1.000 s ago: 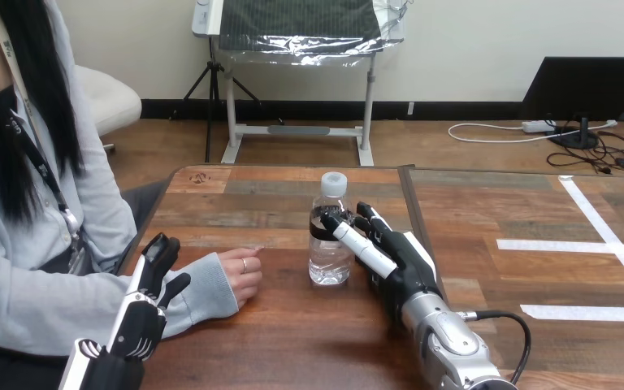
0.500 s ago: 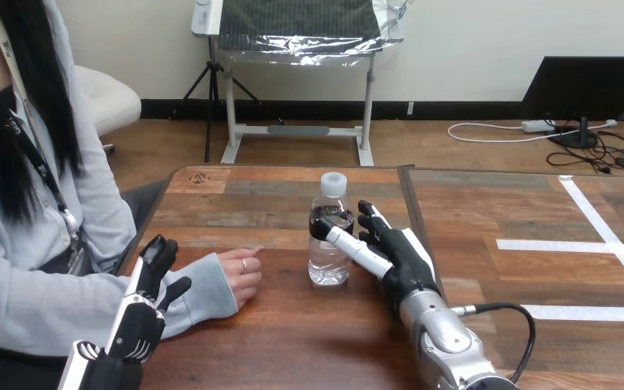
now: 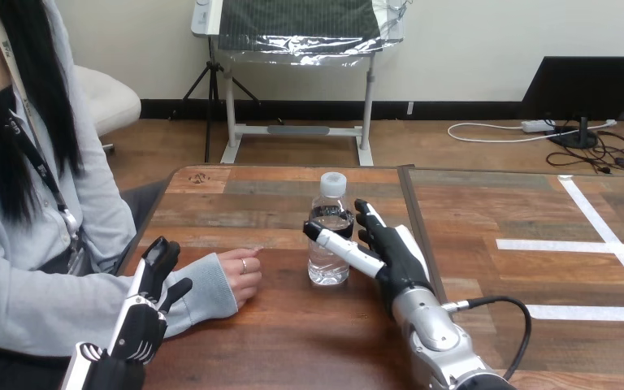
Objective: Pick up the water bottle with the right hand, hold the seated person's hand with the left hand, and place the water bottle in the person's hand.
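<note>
Since a second ago the right hand (image 3: 398, 256) had slid left along the desk (image 3: 292, 341), and its thumb (image 3: 341, 245) had reached farther across the front of the water bottle (image 3: 326, 266), the tip now just past the bottle's left edge. The bottle stood upright near the middle of the desk, its white cap (image 3: 334, 182) on, in the same spot as before. The right hand's fingers (image 3: 366, 215) were open, stretched out just beside the bottle's right side and partly behind it. The thumb was straight rather than curled. Whether the thumb or the fingers actually touched the plastic could not be told, since the thumb covered part of the bottle's middle.

To the left of the bottle, and apart from it, the person's hand (image 3: 240, 275) lay loosely curled on the desk, palm hidden. The left hand (image 3: 142, 313) sat lower left, its fingers (image 3: 161, 253) open and pointing up, overlapping the grey sleeve (image 3: 203, 292) behind the person's wrist. Whether it touched the sleeve was unclear. It had barely shifted. Its arm was cut off by the bottom edge, as was the right forearm.
</note>
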